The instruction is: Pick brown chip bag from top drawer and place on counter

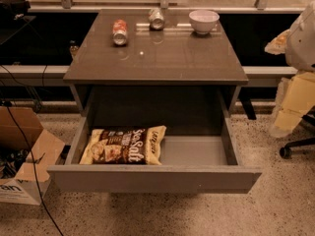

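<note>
Counting in the camera view: we find one bag [124,145], one drawer [152,178], one counter [162,58], two cans [120,32] [156,18], one bowl [204,21] and one box [24,151].
Bag: brown, lying flat with its lettering up in the left half of the drawer, its left end by the left wall and its long edge near the front panel.
Drawer: pulled out toward us, below the counter's front edge.
Counter: glossy; it carries the cans and the bowl along its back part.
Cans: both on their sides, one at the back left, one at the back middle, apart from each other.
Bowl: white, upright, at the back right, near the middle can but not touching it.
Box: open cardboard, on the floor left of the drawer.
Gripper: we see it at the right edge of this view, its fingers wide apart.
Bag against gripper: the bag is well to the left of the gripper and lower in the view, not touching it.
</note>
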`<state>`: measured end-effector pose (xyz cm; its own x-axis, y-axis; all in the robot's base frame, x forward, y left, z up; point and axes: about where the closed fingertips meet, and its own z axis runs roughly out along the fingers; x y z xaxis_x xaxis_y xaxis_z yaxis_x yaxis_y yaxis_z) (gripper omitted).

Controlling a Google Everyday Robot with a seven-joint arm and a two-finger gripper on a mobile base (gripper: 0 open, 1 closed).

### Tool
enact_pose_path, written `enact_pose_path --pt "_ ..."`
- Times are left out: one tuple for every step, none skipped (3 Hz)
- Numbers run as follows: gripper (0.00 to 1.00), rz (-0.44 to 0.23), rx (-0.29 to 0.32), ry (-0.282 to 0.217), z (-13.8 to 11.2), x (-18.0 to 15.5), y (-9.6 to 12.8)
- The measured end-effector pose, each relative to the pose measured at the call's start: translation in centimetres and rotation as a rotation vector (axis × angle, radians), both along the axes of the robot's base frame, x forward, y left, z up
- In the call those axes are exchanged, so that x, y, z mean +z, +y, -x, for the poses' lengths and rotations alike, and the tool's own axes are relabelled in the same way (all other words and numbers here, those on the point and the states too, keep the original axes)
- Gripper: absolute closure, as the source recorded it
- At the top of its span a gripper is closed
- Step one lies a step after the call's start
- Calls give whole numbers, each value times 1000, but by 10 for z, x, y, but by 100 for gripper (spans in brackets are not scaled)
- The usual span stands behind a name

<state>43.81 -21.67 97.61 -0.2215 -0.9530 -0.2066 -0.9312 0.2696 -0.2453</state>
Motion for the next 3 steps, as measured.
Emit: enact_pose_path --pt "0 -10 -1 7 -1 -5 6" --pt "0 -44 -4 34 -2 -20 25" --pt "0 -123 -3 122 -9 -70 70"
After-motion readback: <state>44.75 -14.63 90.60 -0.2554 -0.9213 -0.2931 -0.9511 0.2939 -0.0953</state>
